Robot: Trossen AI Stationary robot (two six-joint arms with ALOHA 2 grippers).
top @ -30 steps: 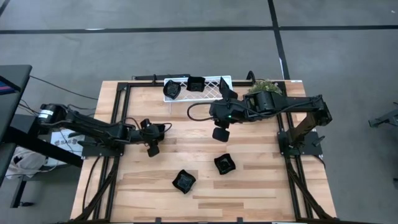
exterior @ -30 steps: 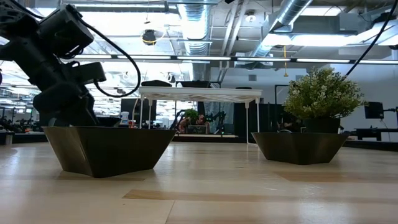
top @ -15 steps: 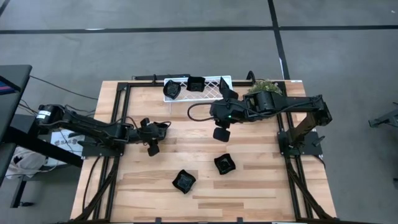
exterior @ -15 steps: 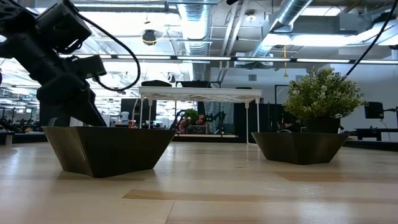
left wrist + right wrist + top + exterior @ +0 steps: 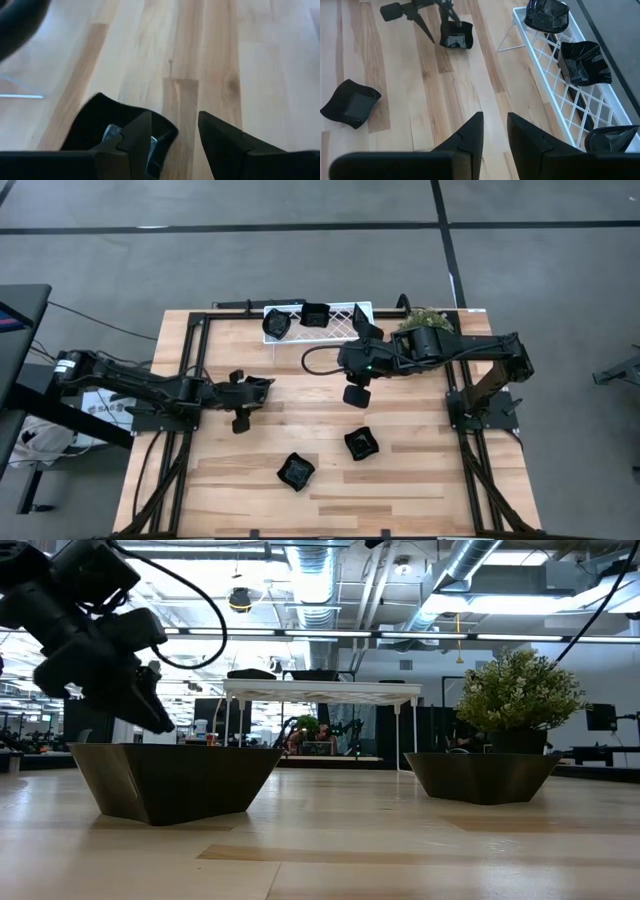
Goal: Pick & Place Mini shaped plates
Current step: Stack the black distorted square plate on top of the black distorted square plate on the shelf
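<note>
Nearest to me on the table [image 5: 430,480], two mini shaped plates sit apart near the front edge, one [image 5: 296,471] left of centre and one [image 5: 361,444] just beyond it to the right; bare wood lies all around them and out to the dark frame rails at both sides. Further in on the left, the left gripper [image 5: 175,135] hangs low with its fingers spread; one finger [image 5: 135,137] overlaps the rim of a third black plate [image 5: 95,120] and bare wood shows beside the rim's corner in the gap, so nothing is pinched. Mid-table, the right gripper [image 5: 495,125] hovers high, its fingers a narrow gap apart with nothing between them; its arm crosses in from the right. At the far edge the white lattice tray [image 5: 345,315] holds three more plates in a row [image 5: 547,12] [image 5: 584,62] [image 5: 612,137]; the green plant [image 5: 425,320] stands just beside the tray's right end, crowding that corner.
</note>
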